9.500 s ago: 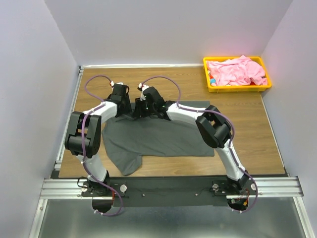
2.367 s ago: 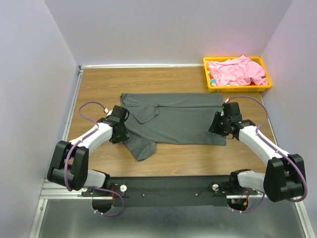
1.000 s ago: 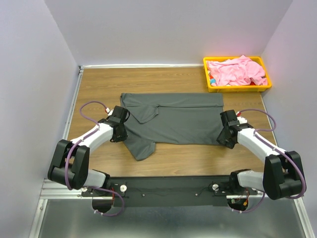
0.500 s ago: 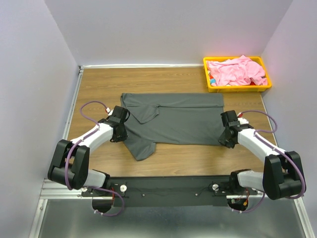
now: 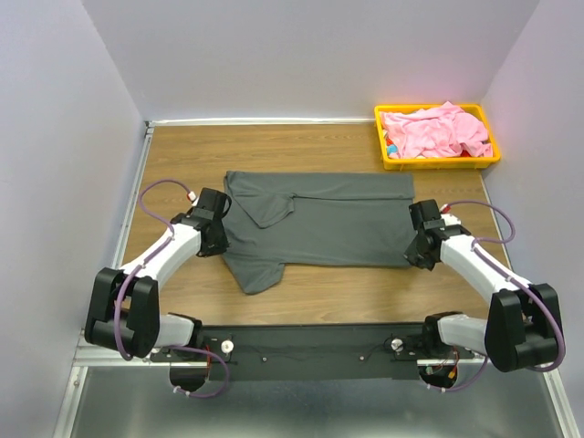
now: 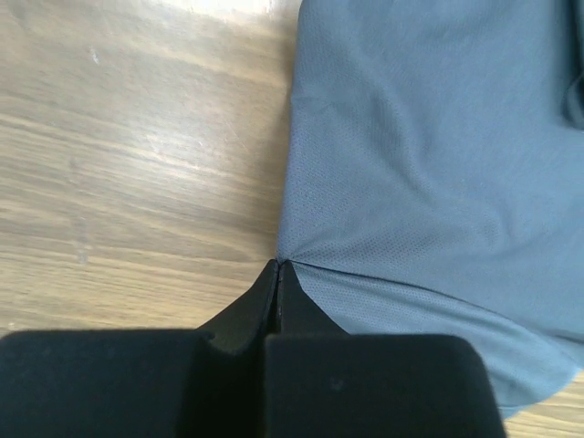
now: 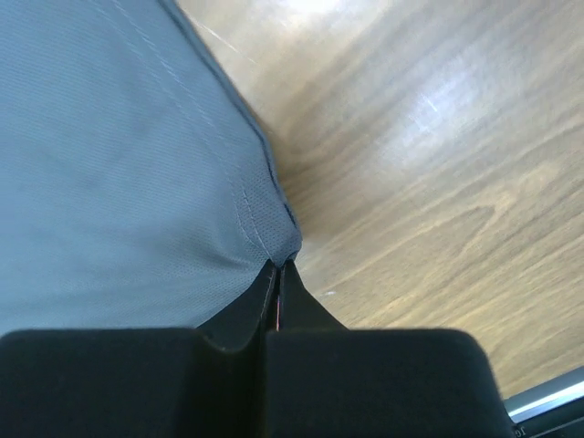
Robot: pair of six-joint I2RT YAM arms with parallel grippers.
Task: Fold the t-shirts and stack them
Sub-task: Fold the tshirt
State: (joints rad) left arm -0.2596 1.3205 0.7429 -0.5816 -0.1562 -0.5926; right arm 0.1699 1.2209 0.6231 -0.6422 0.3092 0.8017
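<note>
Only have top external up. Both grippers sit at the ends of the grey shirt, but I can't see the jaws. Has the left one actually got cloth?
Observer: Yes. The left wrist view shows the left gripper shut, with the edge of the dark grey t-shirt pinched between its jaws and drawn into a small peak.
Operator: Right side?
Observer: The right gripper is shut too, on a stitched hem corner of the shirt.
Operator: Any bunching near the pinches?
Observer: None that shows. The cloth by each pinch lies smooth, with the wooden table showing right beside it.
</note>
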